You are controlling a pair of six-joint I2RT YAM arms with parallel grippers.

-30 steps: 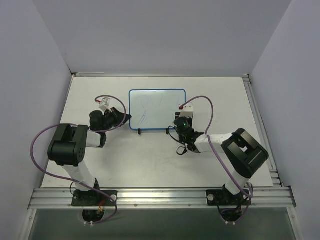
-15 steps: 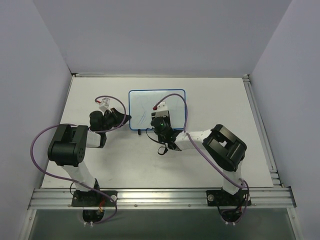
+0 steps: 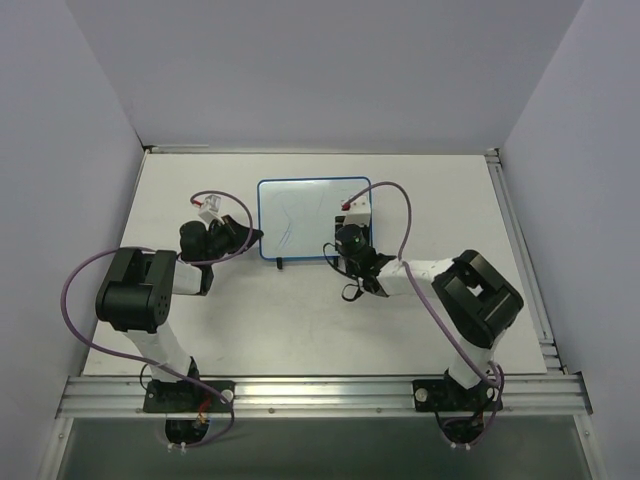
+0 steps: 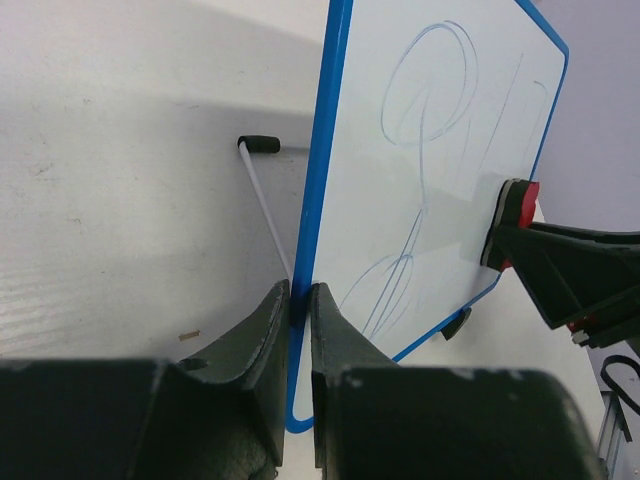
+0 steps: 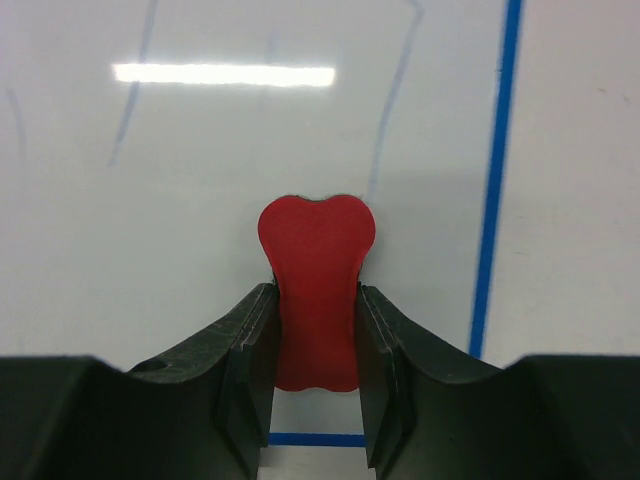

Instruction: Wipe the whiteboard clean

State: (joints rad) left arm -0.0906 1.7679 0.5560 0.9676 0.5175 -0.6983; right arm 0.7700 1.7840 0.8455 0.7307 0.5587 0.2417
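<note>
With the whiteboard (image 3: 300, 215) standing mid-worktop (image 3: 430, 220), its side rim pinched by the left end effector (image 4: 298, 300), and the right end effector (image 5: 316, 300) clamping the eraser (image 5: 316, 250) against its face, a hard push could twist it loose.

You're looking at the whiteboard (image 3: 300, 215) standing on the table (image 3: 440, 190) w/ the L gripper (image 4: 298, 296) pinching its left edge. The R gripper (image 5: 317, 300) is holding the eraser (image 5: 316, 250) against the board's face, nr its bottom-right corner, prob. touching.
</note>
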